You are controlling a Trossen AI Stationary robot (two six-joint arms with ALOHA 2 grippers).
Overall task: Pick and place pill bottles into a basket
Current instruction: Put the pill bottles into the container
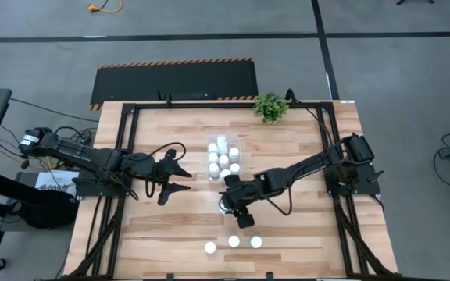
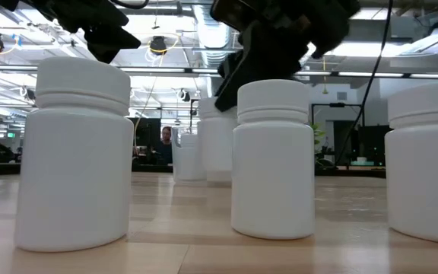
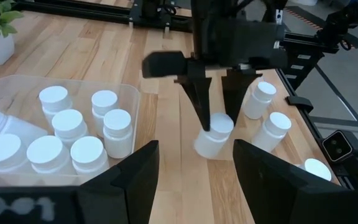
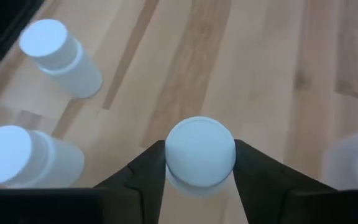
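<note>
R pincer (image 4: 199, 163) on bottle (image 4: 200, 151) — basket (image 3: 132, 99) beside.

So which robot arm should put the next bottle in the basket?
The right. Its gripper already holds a pill bottle just beside the basket. The left gripper hangs open and holds nothing.

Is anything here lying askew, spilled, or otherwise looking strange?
One thing: inside the basket, one pill bottle lies on its side against the wall, while the others stand upright. Otherwise nothing stands out. The right gripper holds a bottle just above the table.
</note>
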